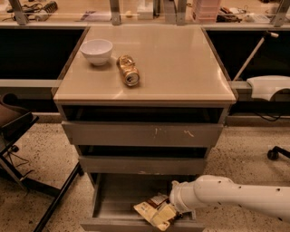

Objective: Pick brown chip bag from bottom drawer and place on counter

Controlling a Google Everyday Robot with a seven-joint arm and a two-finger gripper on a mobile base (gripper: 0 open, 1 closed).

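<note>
The brown chip bag (pixel 155 212) lies crumpled in the open bottom drawer (pixel 113 195), near its front right, with its cream-yellow end toward the front. My gripper (pixel 174 213) is at the end of the white arm (pixel 226 195), which reaches in from the right. It is down in the drawer, right against the bag's right end, and mostly hidden behind the wrist. The counter (pixel 181 68) is the beige top of the grey cabinet above.
A white bowl (pixel 97 50) and a gold can (pixel 128 70) lying on its side are on the counter's left half. The two upper drawers (pixel 145 133) are slightly open. A black chair frame (pixel 27 149) stands at the left. A cluttered shelf (pixel 145 9) runs behind.
</note>
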